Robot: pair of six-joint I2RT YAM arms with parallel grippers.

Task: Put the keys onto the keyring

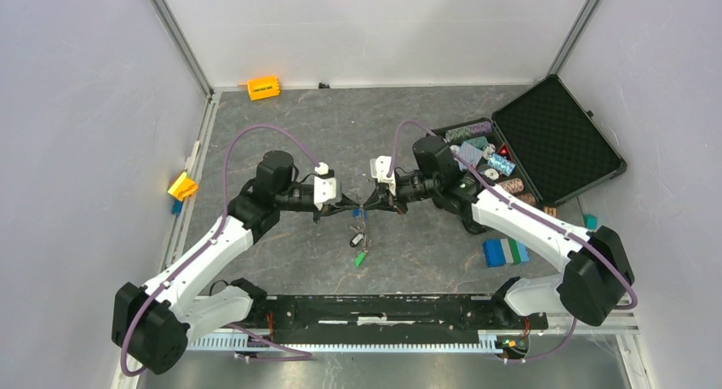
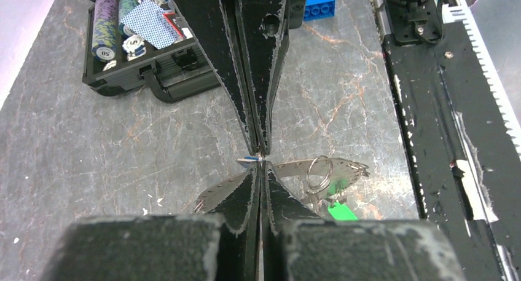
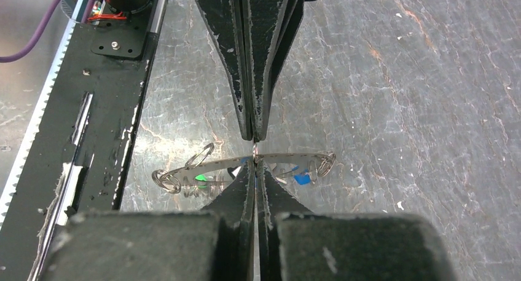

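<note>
far left: yellow block by the side rail, orange block at the back edge of the worktop

left hand: fingers pressed together, pinching the rim of the keyring. Ring sits mid-worktop between the two arms and is raised off the surface. Both wrist cams see it nearly edge-on, jagged outline showing

keys: bunched right under the ring, just nearer the arm bases than the two hands. Small split rings loop over the big ring's band, at least one on each side of the grip point. Green tag is the lowest of the bunch in the top view, blue tag is just beside the grip point. Can't tell if the bunch hangs free or touches the worktop

right hand: fingers also pressed together, nipping the same stretch of ring rim from the opposite side. The two hands are tip to tip, nearly touching

right of that: open black case, lid laid flat, foam up, striped chips stacked in the tray half. Blue/green/white block on the worktop near the right arm, small teal block by the case corner
</note>
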